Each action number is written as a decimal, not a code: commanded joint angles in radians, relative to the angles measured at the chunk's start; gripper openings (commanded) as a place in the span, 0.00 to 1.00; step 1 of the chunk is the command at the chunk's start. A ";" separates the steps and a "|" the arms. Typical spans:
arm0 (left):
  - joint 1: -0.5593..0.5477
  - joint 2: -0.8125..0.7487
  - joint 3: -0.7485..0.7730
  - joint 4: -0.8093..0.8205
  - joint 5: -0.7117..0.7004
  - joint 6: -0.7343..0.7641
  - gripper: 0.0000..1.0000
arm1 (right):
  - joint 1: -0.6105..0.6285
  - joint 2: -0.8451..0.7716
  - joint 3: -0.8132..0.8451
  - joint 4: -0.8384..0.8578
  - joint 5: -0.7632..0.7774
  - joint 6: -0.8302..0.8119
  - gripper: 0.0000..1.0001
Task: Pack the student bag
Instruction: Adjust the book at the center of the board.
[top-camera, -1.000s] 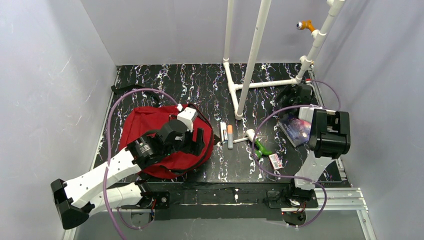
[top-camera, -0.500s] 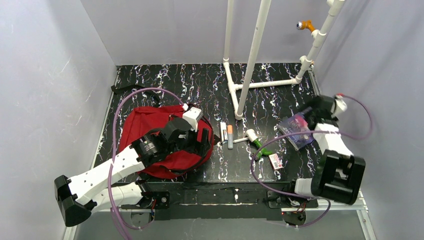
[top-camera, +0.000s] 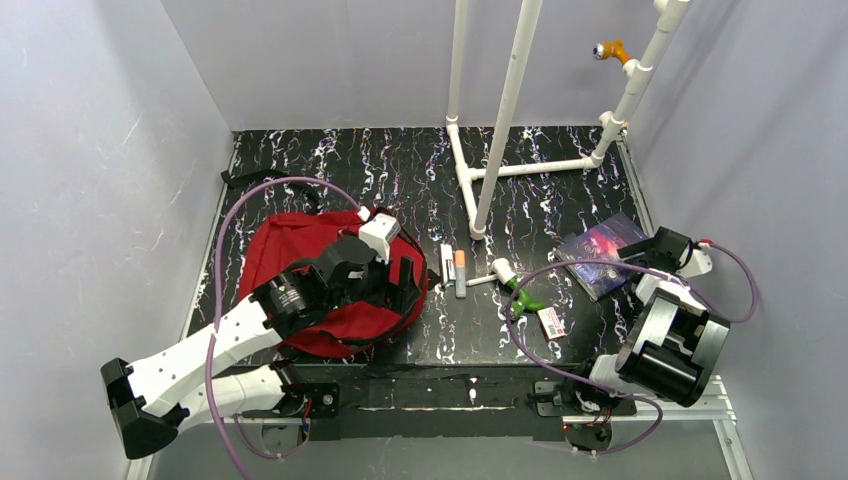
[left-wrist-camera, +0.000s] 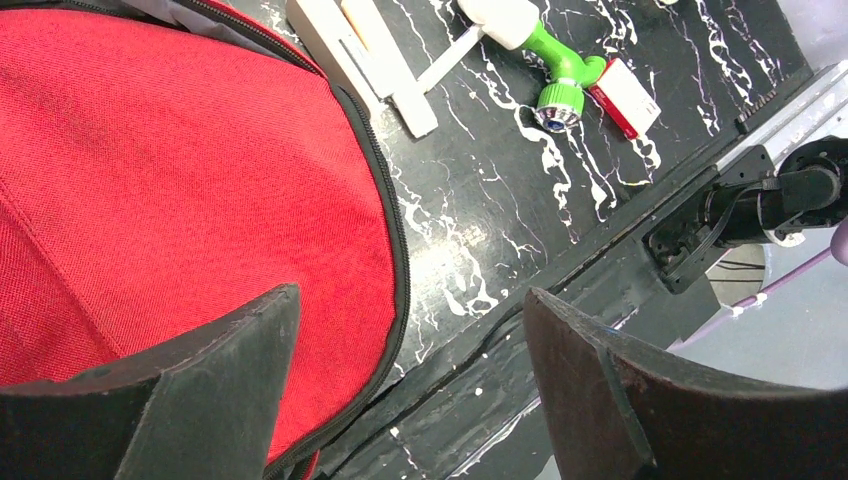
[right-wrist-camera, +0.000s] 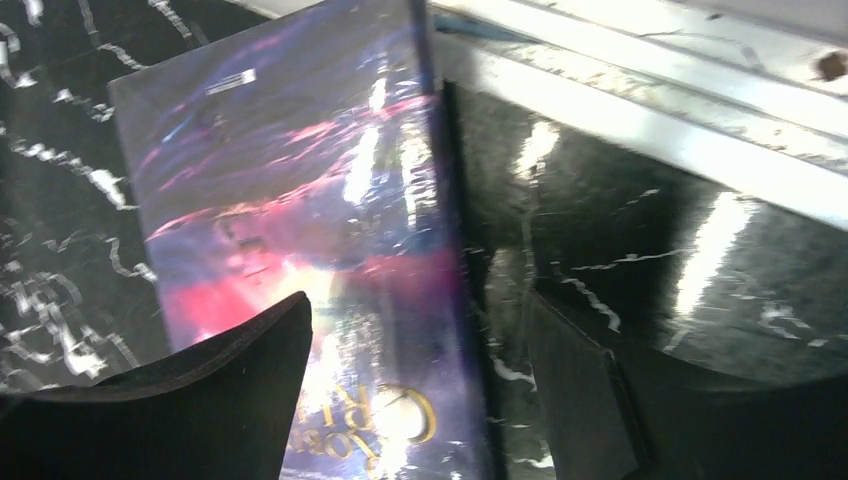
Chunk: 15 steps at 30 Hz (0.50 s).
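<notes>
- Here, the student bag (top-camera: 285, 250) lies flat on the left half of the surface (top-camera: 400, 170), directly beneath the left claw (top-camera: 398, 295). It shows red fabric edged with black zipper trim.
- The left claw stands wide with nothing between its fingers. One finger hangs over the red fabric, and the other over bare black surface just past the bag's rim.
- Ahead of the left claw, on the side away from the bag, lie a white stick (top-camera: 446, 265) and an orange-capped stick (top-camera: 459, 270), side by side. Beyond them are a green-and-white piece (top-camera: 518, 288) and a small red-and-white box (top-camera: 551, 322).
- The right claw (top-camera: 640, 258) sits low near the surface's right edge. It is wide and grips nothing.
- The book (top-camera: 598, 252) has a glossy purple-and-pink cover and lies flat under and ahead of the right claw. Its long edge runs between the fingers, and the cover lies mostly beneath one of them.
- A metal rail (right-wrist-camera: 650, 90) runs beyond the right claw's other finger.
- A white pipe frame (top-camera: 500, 130) stands at the far end, well beyond both claws.
</notes>
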<state>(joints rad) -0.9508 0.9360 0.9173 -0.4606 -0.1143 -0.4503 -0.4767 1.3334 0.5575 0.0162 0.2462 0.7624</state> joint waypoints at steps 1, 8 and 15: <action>0.003 -0.023 0.006 -0.012 0.002 -0.018 0.81 | 0.051 -0.011 -0.015 0.115 -0.144 -0.029 0.82; 0.003 0.029 0.032 -0.007 0.021 -0.011 0.80 | 0.360 -0.073 -0.053 0.226 -0.191 -0.110 0.81; 0.003 0.047 0.038 0.001 0.027 -0.019 0.80 | 0.498 -0.074 0.033 0.172 -0.326 -0.293 0.87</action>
<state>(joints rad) -0.9508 0.9855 0.9176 -0.4587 -0.0998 -0.4610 0.0090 1.2877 0.5179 0.1837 -0.0147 0.5999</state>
